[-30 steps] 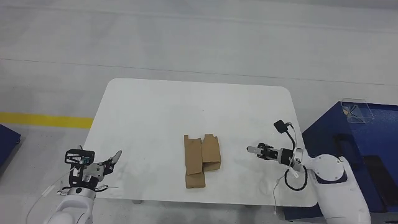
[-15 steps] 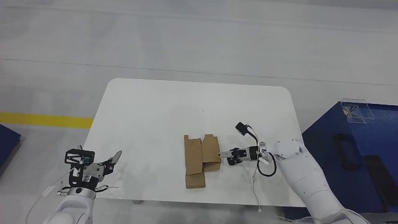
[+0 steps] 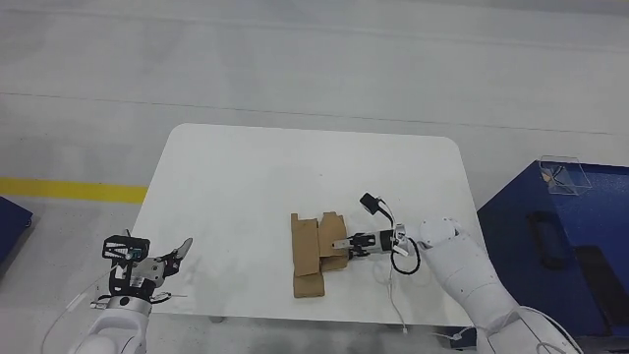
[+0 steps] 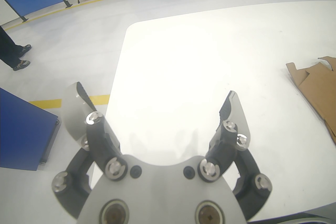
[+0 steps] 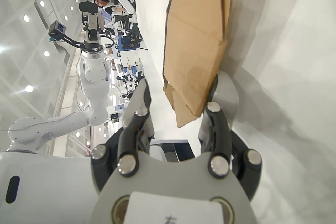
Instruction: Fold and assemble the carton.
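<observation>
**Item 1: carton (image 3: 319,254).** I am logging a brown corrugated blank, collapsed flat. It is lying on the desk (image 3: 256,177) close to the near edge, a little toward the right edge from the middle. Flaps are sticking out as separate tongues at its far and near ends. Score lines are running across the panel in my right wrist view. No side is standing up as a box yet.

**Item 2: right claw (image 3: 344,246).** It is sitting at the carton's right-hand edge with its jaws parted and straddling that edge. One finger is riding above the cardboard, and the other is lying against the desk, partly tucked under the raised corner. I am not seeing it pinch down.

**Item 3: left claw (image 4: 155,93).** It is hanging over the desk's near left corner with its jaws spread wide, carrying nothing, well apart from the carton.

**Handling note.**
- **Weight and stiffness:** I am judging the blank to be light and thin. It looks stiff across each panel but ready to hinge at every score.
- **Risks:** A hard pinch is likely to crease or crush it. On this smooth desk it is likely to slide rather than lift if I merely push it.
- **Where to grip:** I am favouring a hold on a main panel edge beside a fold, not on a loose flap, which would only bend. The other claw would be steadying the opposite side while the sleeve is opening.
</observation>
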You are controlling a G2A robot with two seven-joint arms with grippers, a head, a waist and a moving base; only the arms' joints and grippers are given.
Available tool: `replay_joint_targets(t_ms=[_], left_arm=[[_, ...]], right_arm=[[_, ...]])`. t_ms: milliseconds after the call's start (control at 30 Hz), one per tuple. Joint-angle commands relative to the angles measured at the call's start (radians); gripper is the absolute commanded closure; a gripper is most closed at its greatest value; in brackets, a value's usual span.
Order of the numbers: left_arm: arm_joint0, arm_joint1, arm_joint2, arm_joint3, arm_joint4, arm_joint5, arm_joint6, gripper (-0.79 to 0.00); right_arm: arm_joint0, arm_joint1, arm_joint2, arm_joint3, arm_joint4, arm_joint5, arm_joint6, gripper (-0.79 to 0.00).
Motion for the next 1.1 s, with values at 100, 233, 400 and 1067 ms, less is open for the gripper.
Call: replay_joint_targets(t_ms=[100,233,400,1067], left_arm=[[0.000,0.000,0.000,0.000,0.000,0.000,0.000,-0.785],[0.000,0.000,0.000,0.000,0.000,0.000,0.000,-0.785],[0.000,0.000,0.000,0.000,0.000,0.000,0.000,-0.785],[0.000,0.000,0.000,0.000,0.000,0.000,0.000,-0.785]], right_arm=[[0.023,-0.026,-0.024,0.039,0.052,0.019,0.019,0.000],[0.040,-0.022,-0.023,0.018,0.100,0.023,0.024,0.000],[0.039,0.030,0.013,-0.129,0.179,0.025,0.026,0.000],[-0.364,0.313,0.461,-1.055,0.364,0.116,0.116,0.000]])
